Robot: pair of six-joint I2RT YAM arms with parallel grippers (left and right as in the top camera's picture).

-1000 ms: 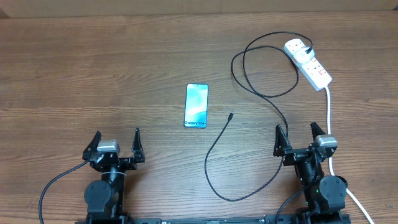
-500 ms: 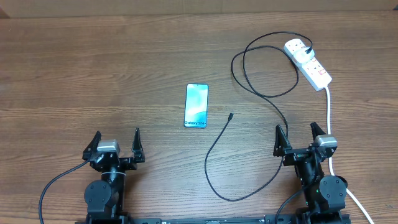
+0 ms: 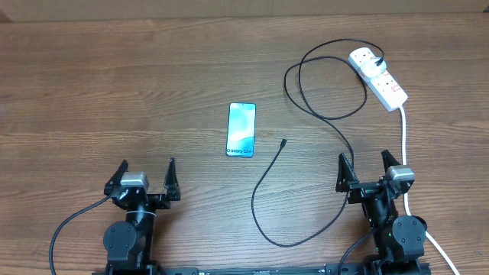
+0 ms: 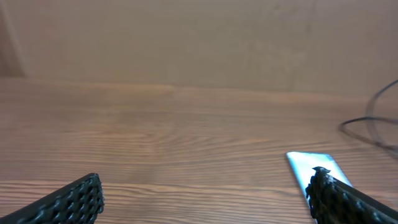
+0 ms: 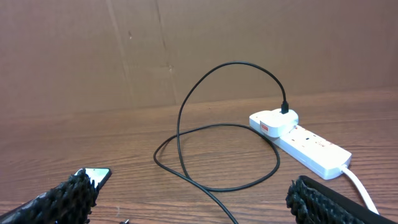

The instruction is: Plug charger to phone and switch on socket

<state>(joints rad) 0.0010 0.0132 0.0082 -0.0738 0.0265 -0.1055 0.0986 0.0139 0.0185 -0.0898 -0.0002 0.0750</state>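
Phone lies flat mid-table, long axis running away from the robot with a tiny tilt. The end with the dark text faces the arms; it looks like "Galaxy S24" but it's too small to be sure. The charger has its connector loose on the wood just right of the phone's near end, not touching it, tip pointing up and away to the right. From there the cable swings down towards the robot, back up past the right gripper, loops, and ends at the plug sitting in the far end of the socket. The socket sits diagonally at far right, with red marks on top that I can't read and a white cord leaving its near end. Both grippers are spread wide with nothing in them, well short of everything. Compared to a second ago, only the left gripper has nudged a bit to the right; phone, cable and socket haven't budged.
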